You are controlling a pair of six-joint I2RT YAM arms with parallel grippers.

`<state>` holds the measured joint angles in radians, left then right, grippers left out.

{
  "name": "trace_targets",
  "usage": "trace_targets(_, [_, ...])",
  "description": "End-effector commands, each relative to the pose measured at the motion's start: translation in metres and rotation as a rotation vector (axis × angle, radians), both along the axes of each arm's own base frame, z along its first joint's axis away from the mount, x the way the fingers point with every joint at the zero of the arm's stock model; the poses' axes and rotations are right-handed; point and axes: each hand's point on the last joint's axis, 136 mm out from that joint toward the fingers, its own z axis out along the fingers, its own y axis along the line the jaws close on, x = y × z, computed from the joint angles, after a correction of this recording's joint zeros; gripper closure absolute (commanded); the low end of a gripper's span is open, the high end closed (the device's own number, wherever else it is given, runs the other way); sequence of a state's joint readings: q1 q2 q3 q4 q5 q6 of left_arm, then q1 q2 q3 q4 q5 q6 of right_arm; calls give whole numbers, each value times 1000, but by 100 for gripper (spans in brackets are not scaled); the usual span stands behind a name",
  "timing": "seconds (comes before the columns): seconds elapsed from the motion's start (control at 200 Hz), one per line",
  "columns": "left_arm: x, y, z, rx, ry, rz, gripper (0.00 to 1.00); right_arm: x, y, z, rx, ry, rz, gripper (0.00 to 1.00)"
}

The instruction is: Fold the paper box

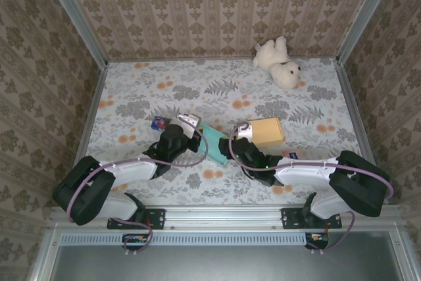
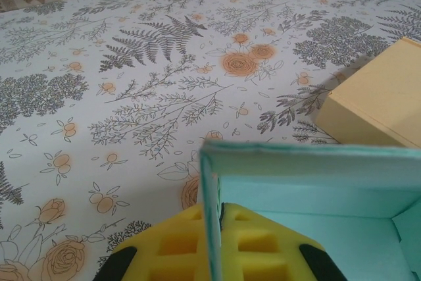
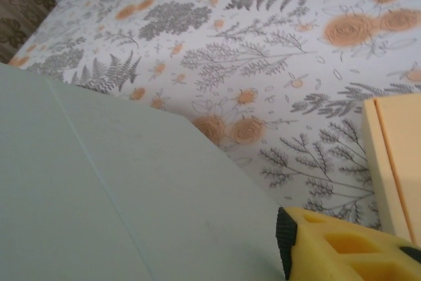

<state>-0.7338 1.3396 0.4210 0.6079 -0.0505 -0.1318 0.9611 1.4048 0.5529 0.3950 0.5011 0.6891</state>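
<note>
The teal paper box (image 1: 214, 143) lies half-formed on the floral table between my two grippers. In the left wrist view one upright wall (image 2: 212, 208) of it stands edge-on, with the box's teal inside (image 2: 316, 228) to the right. My left gripper (image 2: 220, 225) is shut on that wall, one yellow finger on each side. My right gripper (image 1: 234, 141) is at the box's right side. A broad teal panel (image 3: 118, 189) covers most of the right wrist view. One yellow finger (image 3: 342, 251) shows at the panel's edge, and the other is hidden behind it.
A tan cardboard box (image 1: 266, 131) sits just right of the teal one, close to the right gripper. A white teddy bear (image 1: 279, 62) lies at the back right. A small blue item (image 1: 159, 123) lies left of the left gripper. Patterned walls enclose the table.
</note>
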Motion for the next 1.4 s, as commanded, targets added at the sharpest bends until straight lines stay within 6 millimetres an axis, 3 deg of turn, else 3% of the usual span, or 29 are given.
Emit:
trace_targets(0.0, [-16, 2, -27, 62, 72, -32, 100, -11, -4, -5, 27, 96, -24, 41])
trace_targets(0.23, [-16, 3, -27, 86, 58, -21, 100, -16, -12, -2, 27, 161, -74, 27])
trace_targets(0.37, [-19, 1, -25, 87, 47, -29, 100, -20, -14, -2, 28, 180, -83, 24])
trace_targets(0.86, [-28, -8, -26, 121, 22, -81, 100, -20, 16, 12, 140, 120, 13, 29])
trace_targets(1.21, [-30, 6, -34, 200, -47, -78, 100, -38, 0, -8, -35, 135, 16, 26])
trace_targets(1.395, [-32, 9, -37, 223, -58, -82, 100, -54, -18, 0, -103, 111, 53, 25])
